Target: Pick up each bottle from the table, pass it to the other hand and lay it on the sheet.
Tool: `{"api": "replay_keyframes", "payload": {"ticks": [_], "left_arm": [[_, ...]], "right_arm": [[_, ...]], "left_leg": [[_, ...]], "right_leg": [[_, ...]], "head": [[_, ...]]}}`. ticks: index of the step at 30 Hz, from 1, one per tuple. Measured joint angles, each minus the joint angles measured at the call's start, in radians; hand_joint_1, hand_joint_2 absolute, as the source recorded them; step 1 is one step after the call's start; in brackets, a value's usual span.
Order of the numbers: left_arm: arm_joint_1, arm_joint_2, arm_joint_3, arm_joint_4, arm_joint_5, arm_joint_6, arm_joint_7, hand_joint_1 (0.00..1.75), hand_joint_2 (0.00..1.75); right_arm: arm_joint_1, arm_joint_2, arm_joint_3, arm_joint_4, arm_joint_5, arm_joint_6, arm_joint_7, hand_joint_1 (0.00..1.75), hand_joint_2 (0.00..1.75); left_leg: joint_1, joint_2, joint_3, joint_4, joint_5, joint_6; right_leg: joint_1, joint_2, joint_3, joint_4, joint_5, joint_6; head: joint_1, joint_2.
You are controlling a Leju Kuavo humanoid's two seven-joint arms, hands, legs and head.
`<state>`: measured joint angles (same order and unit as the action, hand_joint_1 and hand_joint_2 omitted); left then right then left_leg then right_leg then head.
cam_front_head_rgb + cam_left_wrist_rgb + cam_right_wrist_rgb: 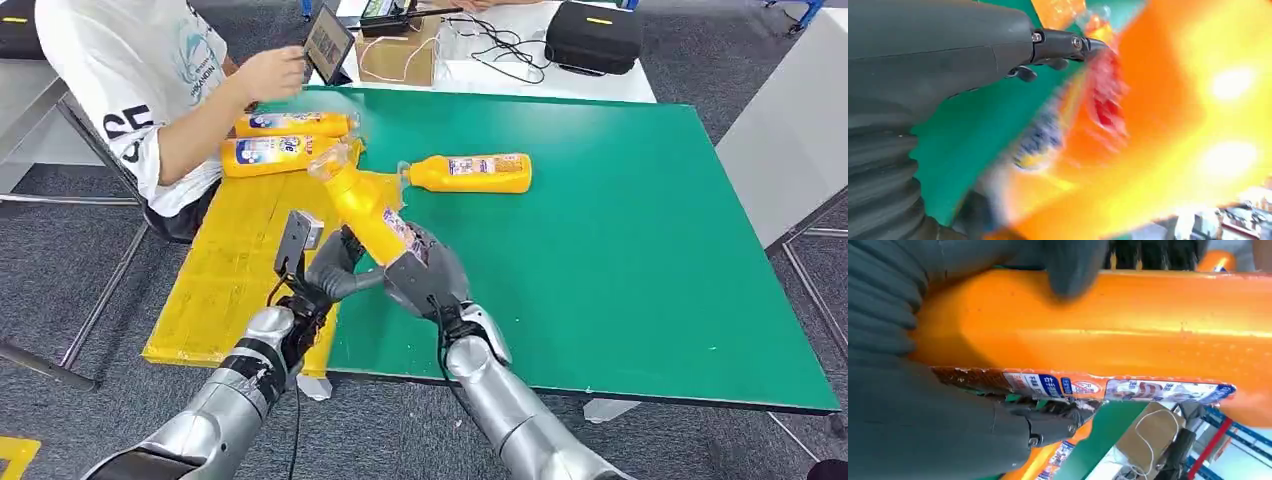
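Right hand point(428, 272) is gripping the lower body of an orange bottle point(368, 207), fingers wrapped around it; the right wrist view is showing the thumb and dark fingers point(1075, 270) clamped over the orange body point(1108, 320), label strip facing the camera. The bottle is being held up off the table, tilted, cap end pointing up and toward the far left, over the edge where the yellow sheet point(225, 290) is meeting the green table point(640, 250).

Left hand point(335, 268) is sitting just beside the right hand at the bottle's base, fingers spread and reaching toward it; cannot tell whether it is touching. In the left wrist view one dark finger point(1063, 44) is stretching out toward the bottle's blurred orange body point(1168, 115), not clearly closed on it.

A second bottle point(468, 172) is lying on its side on the green table, just beyond the held one, cap toward the sheet. Two more bottles are lying side by side on the far end of the yellow sheet: the nearer one point(278, 154) and the farther one point(293, 123).

A person in a white shirt point(130, 70) is sitting at the far left corner, hand point(272, 72) near a tablet point(328, 42). Behind the table, a cardboard box point(398, 55), cables and a black case point(595, 35) are sitting on a white surface.
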<state>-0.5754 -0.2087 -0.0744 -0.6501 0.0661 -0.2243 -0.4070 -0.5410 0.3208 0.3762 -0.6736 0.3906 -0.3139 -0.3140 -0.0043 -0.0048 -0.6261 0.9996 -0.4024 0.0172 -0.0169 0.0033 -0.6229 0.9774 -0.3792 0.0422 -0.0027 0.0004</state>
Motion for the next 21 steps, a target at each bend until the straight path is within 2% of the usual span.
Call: {"api": "replay_keyframes", "payload": {"ticks": [10,11,17,18,19,21], "left_arm": [[0.022,0.005,-0.024,-0.042,0.077,-0.022,0.003,0.0,1.75],[0.027,0.008,-0.026,-0.046,0.085,-0.027,0.004,0.7,1.75],[0.048,0.023,-0.042,-0.059,0.114,-0.044,-0.002,0.7,1.75],[0.049,0.024,-0.043,-0.059,0.114,-0.044,-0.003,1.75,1.75],[0.049,0.026,-0.044,-0.059,0.114,-0.044,-0.003,1.75,1.75],[0.049,0.028,-0.045,-0.059,0.115,-0.044,-0.004,1.75,1.75]], "right_arm": [[-0.019,0.022,0.039,0.082,0.009,0.031,0.0,1.75,1.75],[-0.02,0.022,0.048,0.085,0.019,0.034,0.003,1.75,1.75],[-0.035,0.021,0.093,0.108,0.054,0.034,0.022,1.75,1.75],[-0.038,0.021,0.098,0.11,0.054,0.034,0.025,1.52,1.75],[-0.04,0.021,0.1,0.112,0.055,0.034,0.026,0.0,1.75],[-0.042,0.021,0.106,0.116,0.055,0.034,0.027,0.0,1.75]], "left_leg": [[0.0,0.0,-0.001,0.0,0.0,0.0],[0.0,0.0,-0.001,0.0,0.0,0.0],[0.0,0.001,-0.001,0.0,0.0,0.0],[0.0,0.001,-0.001,0.0,0.0,0.0],[0.0,0.001,-0.001,0.0,0.0,0.0],[0.0,0.001,-0.001,0.0,0.0,0.0]], "right_leg": [[0.0,0.0,-0.001,0.0,0.0,0.0],[0.0,0.0,-0.001,0.0,0.0,0.0],[0.0,0.0,-0.002,0.0,0.0,0.0],[0.0,0.0,-0.002,0.0,0.0,0.0],[0.0,0.0,-0.002,0.0,0.0,0.0],[0.0,0.0,-0.002,0.0,0.0,0.0]], "head": [[0.0,0.0],[0.0,0.0],[0.0,0.0],[0.0,0.0],[0.0,0.0],[0.0,0.0]]}}
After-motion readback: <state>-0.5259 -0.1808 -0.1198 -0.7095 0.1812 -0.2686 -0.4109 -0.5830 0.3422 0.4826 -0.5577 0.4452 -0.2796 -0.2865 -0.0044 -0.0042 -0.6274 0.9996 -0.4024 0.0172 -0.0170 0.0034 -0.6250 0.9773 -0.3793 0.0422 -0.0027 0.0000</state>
